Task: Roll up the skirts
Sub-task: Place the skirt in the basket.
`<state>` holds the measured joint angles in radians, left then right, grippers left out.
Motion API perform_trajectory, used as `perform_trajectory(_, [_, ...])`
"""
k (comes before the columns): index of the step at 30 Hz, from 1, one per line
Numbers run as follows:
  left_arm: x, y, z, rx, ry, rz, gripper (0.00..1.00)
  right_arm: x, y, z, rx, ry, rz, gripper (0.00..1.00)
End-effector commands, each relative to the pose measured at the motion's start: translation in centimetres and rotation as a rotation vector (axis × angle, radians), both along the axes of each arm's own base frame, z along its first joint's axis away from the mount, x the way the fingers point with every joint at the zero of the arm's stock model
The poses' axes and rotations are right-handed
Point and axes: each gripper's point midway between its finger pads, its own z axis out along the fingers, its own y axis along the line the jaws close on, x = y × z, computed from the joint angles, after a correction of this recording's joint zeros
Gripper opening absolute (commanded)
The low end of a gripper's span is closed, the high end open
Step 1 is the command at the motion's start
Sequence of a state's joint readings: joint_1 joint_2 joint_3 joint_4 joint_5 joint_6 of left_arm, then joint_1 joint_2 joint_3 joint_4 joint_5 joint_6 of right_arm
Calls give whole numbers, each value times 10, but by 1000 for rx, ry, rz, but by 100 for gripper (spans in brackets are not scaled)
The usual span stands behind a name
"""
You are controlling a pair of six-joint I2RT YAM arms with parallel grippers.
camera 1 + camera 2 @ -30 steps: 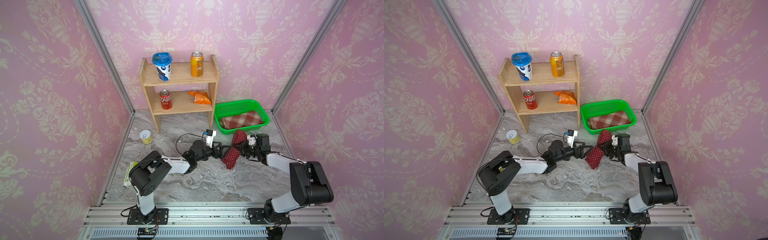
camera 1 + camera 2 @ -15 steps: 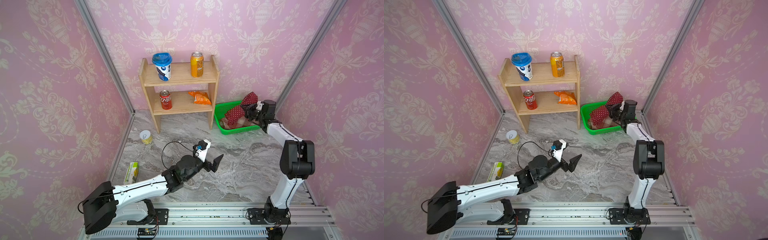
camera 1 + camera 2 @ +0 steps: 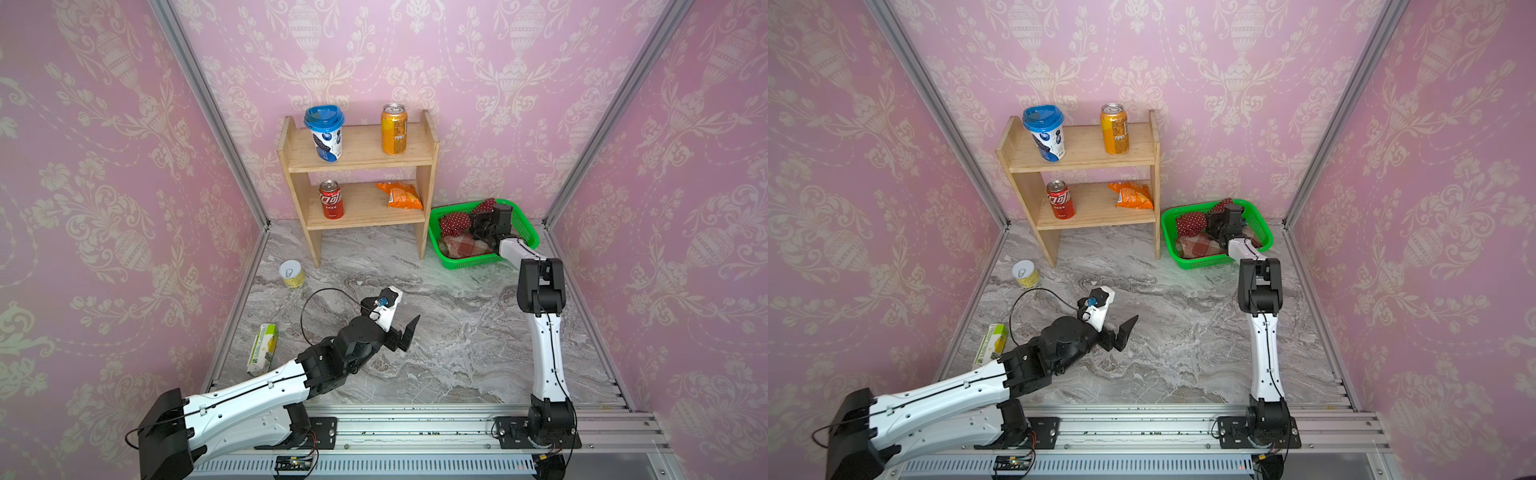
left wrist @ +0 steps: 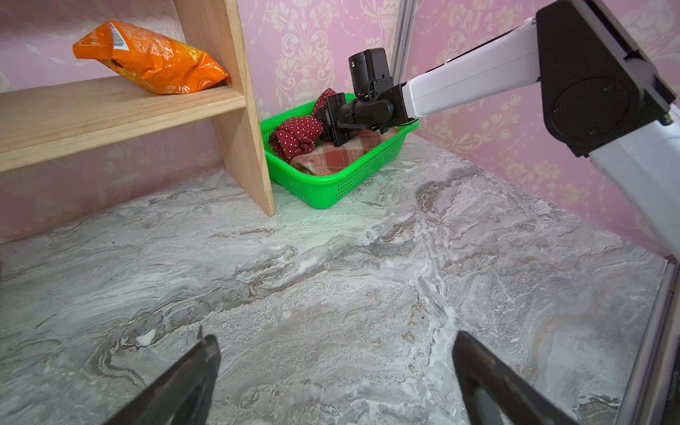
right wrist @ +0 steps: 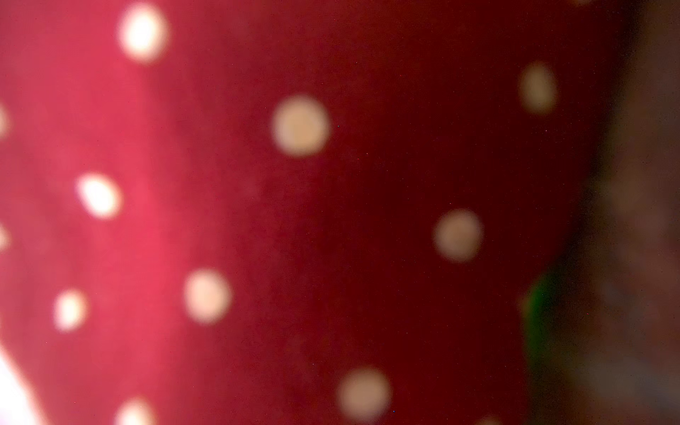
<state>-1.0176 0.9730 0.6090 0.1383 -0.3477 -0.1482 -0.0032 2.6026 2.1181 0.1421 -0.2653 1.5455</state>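
In both top views the right gripper (image 3: 478, 221) is reaching into the green perforated plastic basket (image 3: 478, 262). It is pinching the small dark red polka-dot cloth skirt (image 3: 454, 223), which is bunching out on either side of the narrowed jaws. The larger red, cream and tan plaid cloth skirt (image 3: 461, 246) is lying beneath it in the basket. The left gripper (image 3: 408, 334) is hovering over the grey marble tabletop (image 3: 457, 332), well apart, jaws spread wide and carrying nothing. The left wrist view is confirming all this; whether the dotted bundle is touching the plaid cannot be told. The right wrist view is showing only blurred dotted cloth against the lens. Judgement: the dotted skirt is looking light and limp and likely to sag or unroll, so a grip across the bundle's middle suits it. The thicker plaid is wanting a deeper bite at a folded edge.
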Motion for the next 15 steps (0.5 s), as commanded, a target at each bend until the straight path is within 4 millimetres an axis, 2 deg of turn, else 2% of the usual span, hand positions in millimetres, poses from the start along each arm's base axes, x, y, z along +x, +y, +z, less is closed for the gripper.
perform_trajectory(1, [3,9,-12,83,4,37,99,-9,8,16,-122,91,5,32])
perform_trajectory(3, [4,10,-17,107,16,46,99,-14,3,16,-183,127,-5,69])
perform_trajectory(4, [4,10,-20,126,27,49,99,-15,0,17,-201,140,-10,82])
perform_trajectory(6, [6,12,-23,159,46,64,99,-13,-4,20,-222,149,-12,95])
perform_trajectory(8, [6,14,-25,178,56,68,99,-12,-10,21,-237,165,-18,100])
perform_trajectory(15, [7,20,-30,171,83,77,99,-17,-28,35,-268,193,-13,100])
